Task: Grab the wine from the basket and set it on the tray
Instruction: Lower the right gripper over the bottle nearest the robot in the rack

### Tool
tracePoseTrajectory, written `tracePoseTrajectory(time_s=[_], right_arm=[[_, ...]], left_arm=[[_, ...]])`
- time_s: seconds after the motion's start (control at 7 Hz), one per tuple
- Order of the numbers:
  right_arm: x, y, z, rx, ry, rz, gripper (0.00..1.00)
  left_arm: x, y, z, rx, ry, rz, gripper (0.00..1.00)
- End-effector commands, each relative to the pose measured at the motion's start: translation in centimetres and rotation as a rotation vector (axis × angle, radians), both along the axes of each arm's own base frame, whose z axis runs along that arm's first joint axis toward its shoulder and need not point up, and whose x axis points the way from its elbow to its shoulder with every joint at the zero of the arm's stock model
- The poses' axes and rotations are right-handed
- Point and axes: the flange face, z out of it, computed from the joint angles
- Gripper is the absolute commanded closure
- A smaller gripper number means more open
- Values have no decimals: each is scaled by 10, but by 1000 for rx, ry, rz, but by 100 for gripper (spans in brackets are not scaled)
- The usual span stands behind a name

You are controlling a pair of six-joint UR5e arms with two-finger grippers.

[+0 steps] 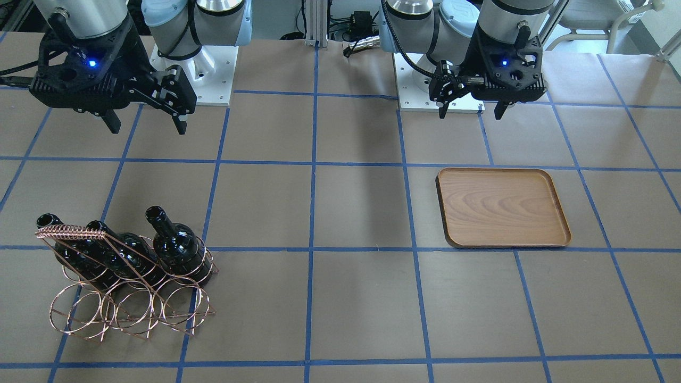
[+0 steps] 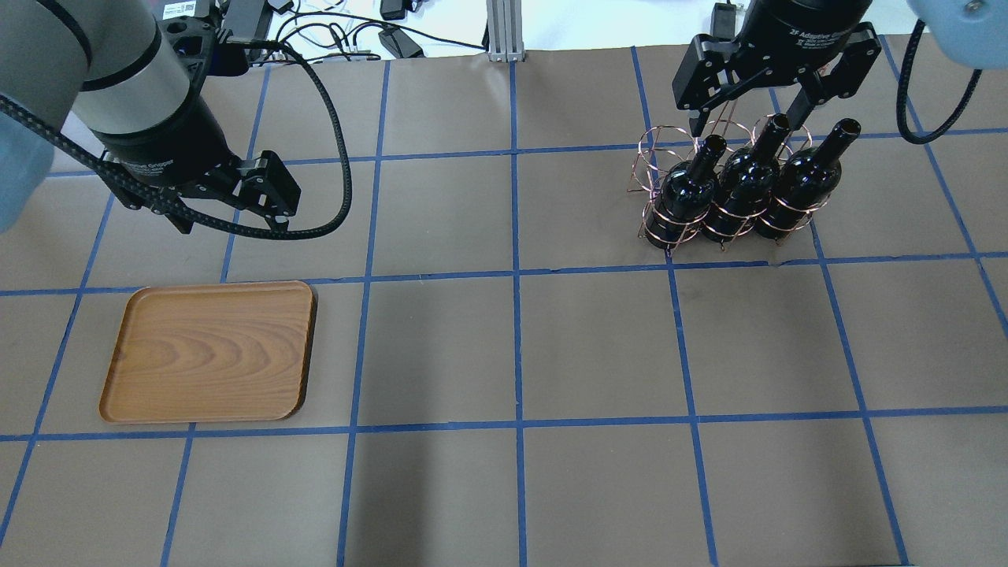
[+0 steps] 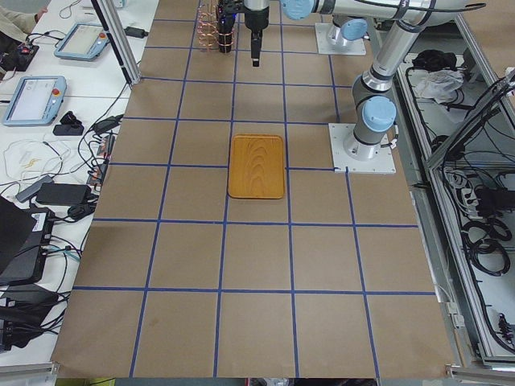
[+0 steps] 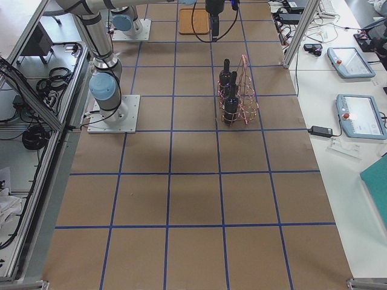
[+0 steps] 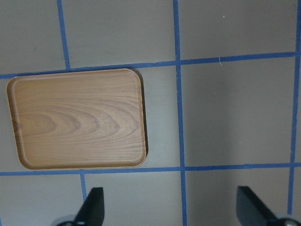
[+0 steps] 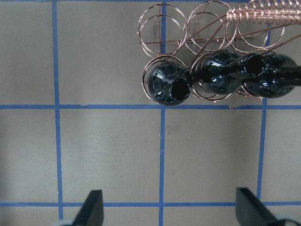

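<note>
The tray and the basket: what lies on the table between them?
Nothing lies there. Between the tray and the basket there is only bare brown table with blue tape lines. The front-facing view shows this, and the overhead view too.

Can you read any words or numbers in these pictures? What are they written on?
"2F Adaptive": white print on the right gripper; the next word is partly hidden and the smaller lines under it are unreadable.
left gripper: white print, too blurred to read.
white sticker beside the left arm: too small to read.
wine bottles, basket, tray: no writing.
</note>
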Motion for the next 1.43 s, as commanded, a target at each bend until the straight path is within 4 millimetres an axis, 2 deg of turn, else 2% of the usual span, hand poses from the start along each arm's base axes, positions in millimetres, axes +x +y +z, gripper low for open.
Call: tracePoseTrajectory(time_s=[0.0, 0.57, 0.86, 1.0, 1.14, 1.29], right_arm=[[0, 0, 0, 0, -1, 0, 0], [0, -1, -1, 3, 3, 4, 0], [-7, -5, 0, -5, -6, 5, 0], [-11, -10, 3, -12, 2, 3, 0], [-13, -23, 0, -11, 4, -2, 0], [-27, -39, -6, 9, 32, -5, 0]], left_arm=[[0, 0, -1, 2, -1, 0, 0], [0, 0, -1, 3, -1, 0, 0], [0, 0, -1, 2, -1, 0, 0], [1, 0, -1, 2, -2, 1, 0], [0, 1, 0, 2, -2, 0, 0], [0, 1, 0, 2, -2, 0, 0]])
